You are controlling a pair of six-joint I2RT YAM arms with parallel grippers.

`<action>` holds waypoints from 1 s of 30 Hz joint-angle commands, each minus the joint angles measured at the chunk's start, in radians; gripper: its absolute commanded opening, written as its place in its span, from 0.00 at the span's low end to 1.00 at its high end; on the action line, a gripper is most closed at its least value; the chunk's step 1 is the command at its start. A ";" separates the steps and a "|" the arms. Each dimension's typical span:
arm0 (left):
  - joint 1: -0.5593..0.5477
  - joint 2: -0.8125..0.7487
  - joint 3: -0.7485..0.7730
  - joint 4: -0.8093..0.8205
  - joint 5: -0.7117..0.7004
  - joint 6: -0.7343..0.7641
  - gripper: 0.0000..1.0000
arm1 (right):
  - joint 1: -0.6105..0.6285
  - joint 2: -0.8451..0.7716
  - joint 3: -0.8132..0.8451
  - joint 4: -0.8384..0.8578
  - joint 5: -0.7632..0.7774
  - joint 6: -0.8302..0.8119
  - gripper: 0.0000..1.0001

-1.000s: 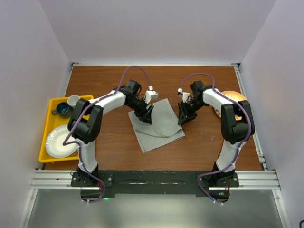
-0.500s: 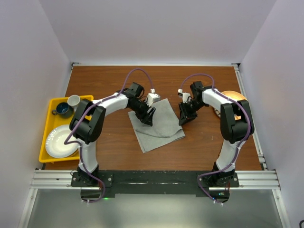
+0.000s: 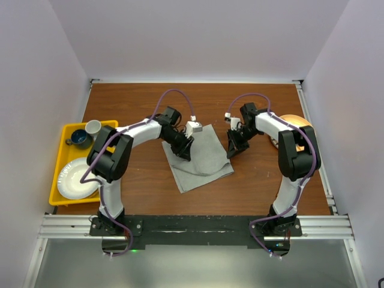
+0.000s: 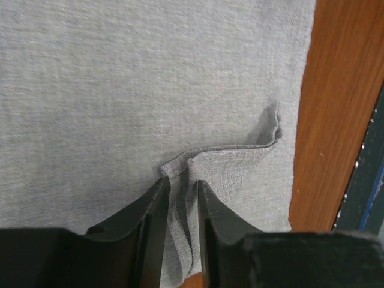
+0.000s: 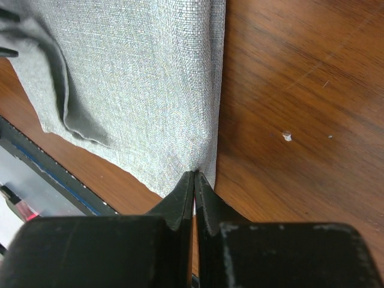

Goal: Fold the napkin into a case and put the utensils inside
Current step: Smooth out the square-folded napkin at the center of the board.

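- One raised fold of the napkin (image 4: 120, 90) sits pinched in the left end effector (image 4: 179, 180).
- Right end effector (image 5: 194, 177) is clenched, seemingly on the napkin's corner, at the desk (image 5: 288, 90).

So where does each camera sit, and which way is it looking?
Top external: above and behind the arms, looking down on the table; both whole arms show, bases nearest.
Left wrist: on the left arm's wrist, looking down past the left gripper, which pinches a fold of the napkin.
Right wrist: on the right arm's wrist, looking down past the right gripper, closed on the napkin's edge.
Shared: all three show the napkin and table.
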 commanded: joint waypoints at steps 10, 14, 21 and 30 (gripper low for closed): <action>-0.002 -0.167 -0.119 -0.161 0.089 0.371 0.38 | 0.002 -0.010 0.012 -0.018 0.026 -0.023 0.00; -0.013 -0.214 -0.184 -0.134 0.065 0.418 0.50 | 0.002 -0.005 0.009 -0.020 0.023 -0.023 0.11; -0.096 -0.387 -0.340 0.030 -0.046 0.437 0.65 | 0.002 -0.005 0.010 -0.035 0.030 -0.031 0.26; -0.176 -0.511 -0.468 0.225 -0.196 0.349 0.69 | 0.002 -0.014 0.009 -0.038 0.027 -0.029 0.26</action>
